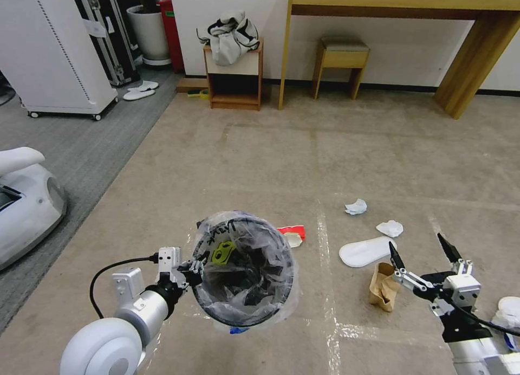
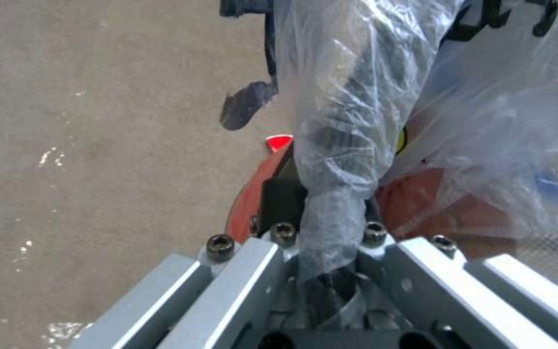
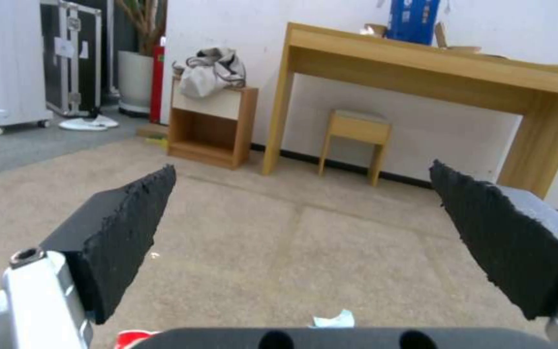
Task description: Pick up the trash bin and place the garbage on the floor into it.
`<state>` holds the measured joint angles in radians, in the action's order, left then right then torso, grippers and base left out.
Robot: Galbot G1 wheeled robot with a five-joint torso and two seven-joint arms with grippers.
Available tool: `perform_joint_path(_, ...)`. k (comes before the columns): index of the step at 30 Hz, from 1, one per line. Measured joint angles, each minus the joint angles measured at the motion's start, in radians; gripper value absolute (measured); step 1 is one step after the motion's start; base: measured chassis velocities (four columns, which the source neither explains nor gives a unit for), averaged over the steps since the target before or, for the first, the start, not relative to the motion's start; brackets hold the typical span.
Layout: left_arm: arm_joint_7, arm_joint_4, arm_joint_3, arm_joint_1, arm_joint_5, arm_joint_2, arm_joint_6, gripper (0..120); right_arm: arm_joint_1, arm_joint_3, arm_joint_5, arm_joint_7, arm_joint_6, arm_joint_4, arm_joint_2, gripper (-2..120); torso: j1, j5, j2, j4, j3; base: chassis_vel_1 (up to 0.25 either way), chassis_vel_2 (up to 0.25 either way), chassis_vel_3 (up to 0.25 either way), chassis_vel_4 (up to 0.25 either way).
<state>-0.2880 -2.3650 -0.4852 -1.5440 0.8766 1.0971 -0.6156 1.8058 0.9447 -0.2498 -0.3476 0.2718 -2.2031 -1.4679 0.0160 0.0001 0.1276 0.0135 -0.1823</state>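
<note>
My left gripper (image 1: 190,266) is shut on the rim of the trash bin (image 1: 244,269), a red bin whose crinkled clear liner has its mouth open upward. In the left wrist view the left gripper (image 2: 327,213) pinches the liner and the red bin wall (image 2: 253,194). To the right of the bin, my right gripper (image 1: 416,243) is open well above a brown paper bag (image 1: 383,288) and a flat white oval piece (image 1: 364,252). Its black fingers (image 3: 117,228) stand wide apart. On the floor (image 1: 325,147) lie a red-and-white wrapper (image 1: 292,233) and two tissues (image 1: 356,206) (image 1: 390,228).
A white machine body (image 1: 27,201) sits on the grey carpet at the left. Along the far wall stand a small wooden cabinet (image 1: 234,77), a stool (image 1: 341,58) and a long wooden desk (image 1: 476,55). White slippers (image 1: 141,90) lie far left. A white object (image 1: 512,305) is at the right edge.
</note>
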Motion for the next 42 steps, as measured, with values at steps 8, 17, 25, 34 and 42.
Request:
perform_joint_path(8, 0.004, 0.005, 0.002, 0.003, -0.003, 0.001, 0.001, 1, -0.001, -0.001, 0.006, -0.004, 0.006, 0.004, 0.001, 100, 0.0, -0.0003, 0.0, 0.0, 0.0, -0.06, -0.061, 0.05, 0.046)
perform_joint_path(17, 0.003, 0.009, 0.004, 0.006, -0.006, 0.006, 0.002, 1, -0.002, -0.001, 0.008, -0.008, 0.009, 0.013, 0.006, 100, 0.0, 0.0001, 0.0, 0.0, 0.0, 0.0, 0.0, 0.0, 0.0)
perform_joint_path(25, 0.003, 0.01, 0.007, 0.003, -0.011, 0.01, 0.002, 1, -0.003, -0.004, 0.004, -0.022, 0.001, 0.014, 0.012, 100, 0.0, 0.0, 0.0, 0.0, 0.0, 0.0, 0.0, 0.0, 0.0)
perform_joint_path(34, 0.007, 0.011, 0.009, 0.001, -0.019, 0.019, 0.002, 1, -0.006, 0.003, -0.015, -0.05, -0.003, 0.017, 0.021, 100, 0.0, 0.0, 0.0, 0.0, 0.0, 0.0, 0.0, 0.0, 0.0)
perform_joint_path(42, 0.001, 0.015, -0.009, 0.01, -0.035, 0.017, 0.002, 1, -0.009, 0.0, -0.017, -0.026, -0.001, 0.035, 0.035, 100, 0.0, -0.0001, 0.0, 0.0, 0.0, -0.086, 0.086, 0.1, -0.086)
